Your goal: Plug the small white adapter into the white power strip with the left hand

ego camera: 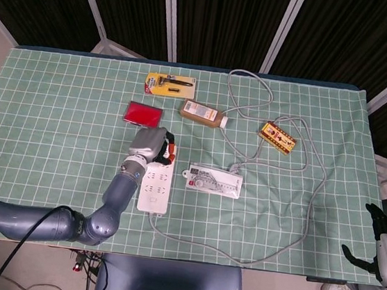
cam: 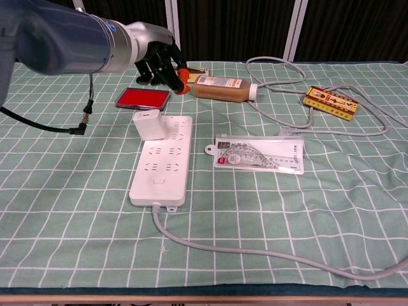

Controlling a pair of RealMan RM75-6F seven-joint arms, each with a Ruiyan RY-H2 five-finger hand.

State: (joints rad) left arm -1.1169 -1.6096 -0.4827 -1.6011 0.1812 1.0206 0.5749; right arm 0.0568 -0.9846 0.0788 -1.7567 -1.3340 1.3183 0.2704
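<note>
The white power strip (cam: pixel 161 163) lies lengthwise on the green checked cloth, also seen as the power strip (ego camera: pixel 155 187) in the head view. The small white adapter (cam: pixel 148 124) stands upright on the strip's far end. My left hand (cam: pixel 157 56) hovers above and behind the adapter, fingers hanging down and apart, holding nothing. In the head view the left hand (ego camera: pixel 150 144) covers the strip's far end and hides the adapter. My right hand (ego camera: pixel 380 242) hangs off the table's right front corner, fingers spread and empty.
A flat red case (cam: pixel 143 98) and a brown bottle (cam: pixel 223 88) lie just beyond the strip. A clear ruler pack (cam: pixel 260 153) lies right of it. A yellow box (cam: pixel 329 102) and the looping grey cable (cam: pixel 268 254) are to the right. A yellow knife pack (ego camera: pixel 170 85) lies at the back.
</note>
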